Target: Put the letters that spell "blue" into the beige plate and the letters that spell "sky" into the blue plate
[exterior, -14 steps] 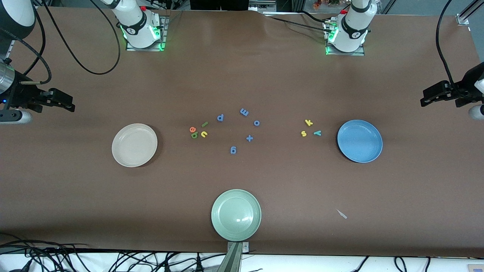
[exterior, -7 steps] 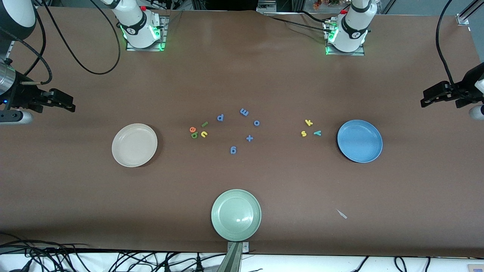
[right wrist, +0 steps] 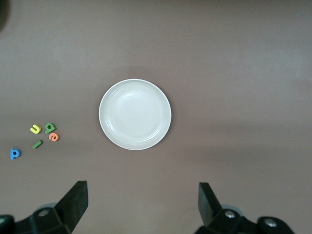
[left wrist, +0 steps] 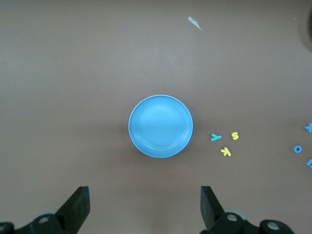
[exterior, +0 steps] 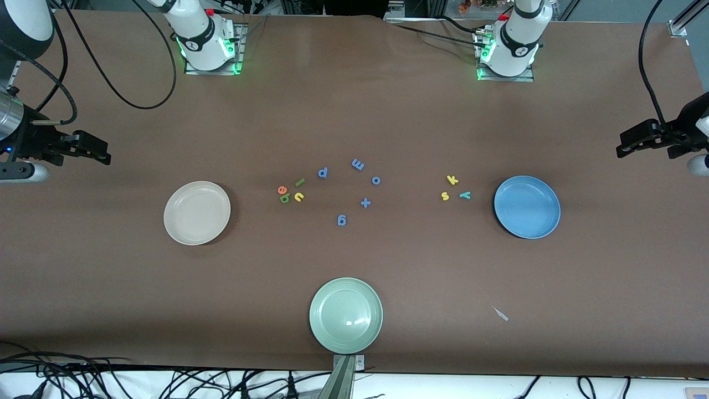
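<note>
The beige plate [exterior: 197,213] [right wrist: 135,114] lies toward the right arm's end and holds nothing. Beside it lie the orange e [exterior: 282,190] [right wrist: 54,137], dark green b [exterior: 284,198] [right wrist: 49,127], yellow u [exterior: 299,196] [right wrist: 34,129] and light green l [exterior: 299,182] [right wrist: 37,144]. The blue plate [exterior: 527,206] [left wrist: 161,126] is toward the left arm's end, also with nothing in it. Close by are the yellow k [exterior: 452,179] [left wrist: 225,151], yellow s [exterior: 445,195] [left wrist: 235,136] and teal y [exterior: 465,195] [left wrist: 216,137]. My right gripper [exterior: 99,151] [right wrist: 143,191] hangs open high over its end of the table. My left gripper [exterior: 623,143] [left wrist: 145,195] hangs open over its own end.
Blue pieces lie mid-table between the two groups: a p [exterior: 323,172], m [exterior: 358,164], o [exterior: 376,180], plus sign [exterior: 365,203] and g [exterior: 342,220]. A pale green plate [exterior: 346,315] sits near the front edge. A small pale scrap [exterior: 501,314] lies nearer the camera than the blue plate.
</note>
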You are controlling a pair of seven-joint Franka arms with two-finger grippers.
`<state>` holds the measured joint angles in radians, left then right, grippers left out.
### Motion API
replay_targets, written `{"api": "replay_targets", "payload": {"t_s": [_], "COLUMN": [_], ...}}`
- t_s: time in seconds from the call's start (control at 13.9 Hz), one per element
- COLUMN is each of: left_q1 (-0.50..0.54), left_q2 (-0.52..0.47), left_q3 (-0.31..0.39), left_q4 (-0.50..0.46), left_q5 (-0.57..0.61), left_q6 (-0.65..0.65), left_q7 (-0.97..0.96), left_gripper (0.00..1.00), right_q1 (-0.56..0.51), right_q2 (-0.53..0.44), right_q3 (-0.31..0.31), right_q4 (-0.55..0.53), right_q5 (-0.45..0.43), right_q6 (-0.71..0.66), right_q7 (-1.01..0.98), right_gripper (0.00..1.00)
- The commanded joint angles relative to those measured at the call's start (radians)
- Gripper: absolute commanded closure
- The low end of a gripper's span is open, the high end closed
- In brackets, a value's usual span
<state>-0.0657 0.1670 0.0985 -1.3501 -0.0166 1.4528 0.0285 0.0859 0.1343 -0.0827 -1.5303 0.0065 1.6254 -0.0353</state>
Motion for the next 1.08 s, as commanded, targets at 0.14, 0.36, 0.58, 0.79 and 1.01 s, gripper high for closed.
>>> {"api": "replay_targets", "payload": {"t_s": [0.14,0.36,0.58,0.79,1.01], "left_q1": [0.004,0.006,0.006,0.004,0.006], "left_q2": [-0.006,-0.004,-0.004,-0.006,-0.006], "left_q3": [0.003,0.003,0.003,0.001,0.001], "left_q4": [-0.006,-0.008,-0.009,-0.009,-0.009], "left_q5": [-0.008,-0.008,-0.008,-0.008,-0.009], "left_q6": [0.014,0.014,0.014,0.015,0.017], "left_q7": [0.01,0.008,0.01,0.022,0.024], "left_gripper": [0.0,0.0,0.0,0.0,0.0], "right_q1": [0.003,0.003,0.003,0.005,0.006], "right_q2": [-0.012,-0.012,0.008,0.01,0.018], "right_q3": [-0.002,-0.002,-0.002,0.0,0.0], "right_q4": [-0.01,-0.01,-0.007,-0.007,-0.007], "right_q5": [0.006,0.007,0.003,-0.005,-0.04], "right_q6": [0.014,0.016,0.017,0.031,0.033], "right_q7": [0.014,0.014,0.002,-0.002,-0.001], "right_gripper": [0.0,0.0,0.0,0.0,0.0]}}
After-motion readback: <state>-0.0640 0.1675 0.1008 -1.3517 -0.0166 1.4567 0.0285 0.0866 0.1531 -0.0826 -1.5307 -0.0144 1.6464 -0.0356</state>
